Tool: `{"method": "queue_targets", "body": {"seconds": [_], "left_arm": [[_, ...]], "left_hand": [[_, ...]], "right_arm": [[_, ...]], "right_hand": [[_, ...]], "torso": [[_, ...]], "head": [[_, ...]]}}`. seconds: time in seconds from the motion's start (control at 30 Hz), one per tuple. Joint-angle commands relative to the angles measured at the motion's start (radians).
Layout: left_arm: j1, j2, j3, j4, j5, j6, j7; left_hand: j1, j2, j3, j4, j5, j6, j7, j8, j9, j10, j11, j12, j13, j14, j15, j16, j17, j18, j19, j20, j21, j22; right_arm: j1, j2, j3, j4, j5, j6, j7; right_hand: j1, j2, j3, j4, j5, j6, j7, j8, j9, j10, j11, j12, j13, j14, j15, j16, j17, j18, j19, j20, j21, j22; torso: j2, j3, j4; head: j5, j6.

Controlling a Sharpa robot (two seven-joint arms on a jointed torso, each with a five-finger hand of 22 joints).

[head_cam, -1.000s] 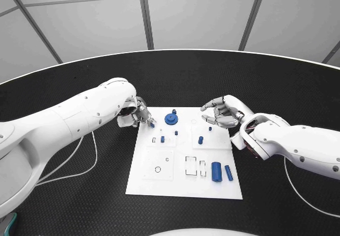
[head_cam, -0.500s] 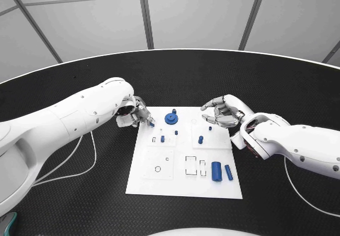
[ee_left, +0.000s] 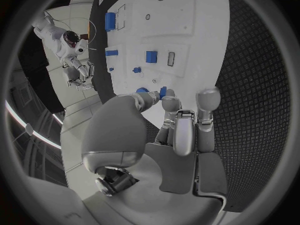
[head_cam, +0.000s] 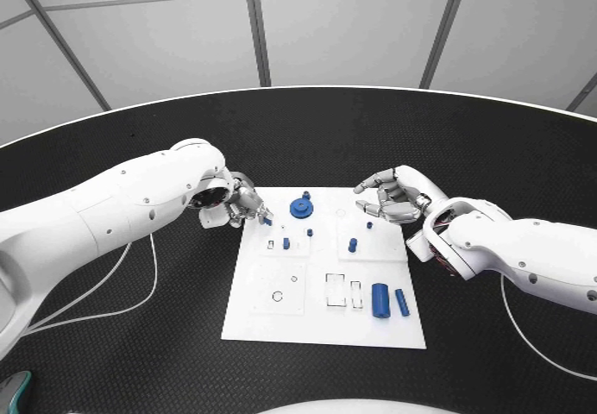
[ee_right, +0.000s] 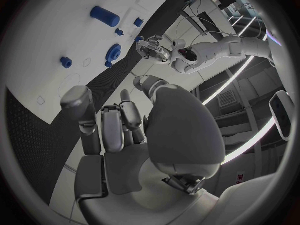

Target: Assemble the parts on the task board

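Note:
The white task board (head_cam: pixel 317 323) lies mid-table. My left hand (head_cam: pixel 228 203) is at its far left corner and pinches a small blue part (ee_left: pixel 161 91) between thumb and a fingertip, just over the board's edge. My right hand (head_cam: pixel 393 197) hovers over the far right corner with loosely curled fingers (ee_right: pixel 112 127) and holds nothing. On the board stand a round blue piece (head_cam: pixel 300 208) and small blue pegs (head_cam: pixel 285 244) (head_cam: pixel 352 246). A thick blue cylinder (head_cam: pixel 380 301) and a slimmer one (head_cam: pixel 402 302) lie near the front right.
Empty outlined slots (head_cam: pixel 336 290) and a ring hole (head_cam: pixel 276 297) mark the board's front half. A white cable (head_cam: pixel 131 289) loops on the black table under my left arm. The table's pale rim (head_cam: pixel 75 121) curves behind.
My left arm has swung a little outward and its hand has risen slightly at the board's corner, still holding the small part. The right hand has stayed put.

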Motion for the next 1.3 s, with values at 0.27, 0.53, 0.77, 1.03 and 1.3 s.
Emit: {"method": "queue_targets", "body": {"seconds": [0.27, 0.53, 0.77, 1.03, 1.3], "left_arm": [[0.0, -0.1, -0.001, 0.152, -0.002, -0.057, 0.023], [-0.002, -0.148, -0.005, 0.241, -0.055, -0.099, 0.041], [-0.01, -0.165, -0.016, 0.284, -0.088, -0.118, 0.048], [-0.02, -0.167, -0.021, 0.302, -0.107, -0.118, 0.049], [-0.031, -0.161, -0.021, 0.3, -0.126, -0.105, 0.047]], "left_hand": [[-0.034, -0.022, 0.174, -0.157, 0.029, 0.018, -0.011, 0.015, 0.003, 0.035, -0.006, 0.014, 0.022, 0.078, -0.009, 0.006, 0.149, -0.014, 0.017, -0.003, 0.024, 0.03], [-0.058, -0.034, 0.188, -0.172, 0.082, 0.03, -0.015, 0.016, 0.004, 0.052, -0.009, 0.017, 0.034, 0.079, -0.013, 0.006, 0.15, -0.019, 0.03, -0.006, 0.046, 0.063], [-0.066, -0.037, 0.191, -0.178, 0.103, 0.035, -0.017, 0.017, 0.004, 0.06, -0.012, 0.021, 0.044, 0.079, -0.015, 0.006, 0.151, -0.021, 0.036, -0.008, 0.056, 0.077], [-0.068, -0.038, 0.192, -0.18, 0.111, 0.037, -0.018, 0.018, 0.004, 0.063, -0.013, 0.022, 0.046, 0.079, -0.016, 0.006, 0.151, -0.022, 0.037, -0.009, 0.058, 0.08], [-0.07, -0.04, 0.193, -0.183, 0.119, 0.038, -0.018, 0.018, 0.004, 0.065, -0.013, 0.023, 0.048, 0.079, -0.017, 0.006, 0.151, -0.022, 0.038, -0.01, 0.061, 0.084]], "right_arm": [[0.0, -0.004, 0.0, 0.0, 0.0, -0.001, 0.0], [0.0, -0.003, 0.0, 0.0, 0.0, -0.002, 0.001], [0.0, -0.001, 0.0, -0.001, 0.0, -0.001, 0.002], [0.0, 0.001, 0.0, -0.003, 0.0, -0.001, 0.002], [0.0, 0.003, 0.0, -0.004, 0.0, 0.001, 0.003]], "right_hand": [[-0.01, 0.002, 0.006, -0.001, 0.007, 0.002, 0.001, 0.005, -0.001, -0.005, 0.002, 0.001, 0.001, 0.041, -0.005, -0.005, 0.001, 0.015, -0.005, 0.003, -0.003, 0.002], [-0.01, 0.002, 0.006, -0.001, 0.007, 0.002, 0.001, 0.005, -0.001, -0.005, 0.002, 0.001, 0.001, 0.041, -0.005, -0.005, 0.001, 0.015, -0.005, 0.003, -0.003, 0.002], [-0.014, 0.001, 0.007, -0.003, 0.007, 0.002, 0.001, 0.006, -0.001, -0.004, 0.002, 0.002, 0.002, 0.042, -0.006, -0.005, 0.001, 0.015, -0.005, 0.003, -0.004, 0.002], [-0.014, 0.001, 0.007, -0.003, 0.007, 0.002, 0.001, 0.006, -0.001, -0.004, 0.002, 0.002, 0.002, 0.042, -0.006, -0.005, 0.001, 0.015, -0.005, 0.003, -0.004, 0.002], [-0.014, 0.002, 0.009, -0.005, 0.008, 0.002, 0.001, 0.006, -0.001, -0.004, 0.002, 0.002, 0.002, 0.042, -0.006, -0.005, 0.001, 0.015, -0.004, 0.003, -0.003, 0.003]], "torso": [[0.002, -0.0011, 0.0], [0.003, -0.0005, -0.0007], [0.003, -0.0004, -0.0005], [0.002, 0.0009, -0.0025], [0.004, 0.0008, -0.0016]], "head": [[0.003, -0.003], [0.007, -0.007], [0.011, -0.01], [0.015, -0.015], [0.013, -0.016]]}}
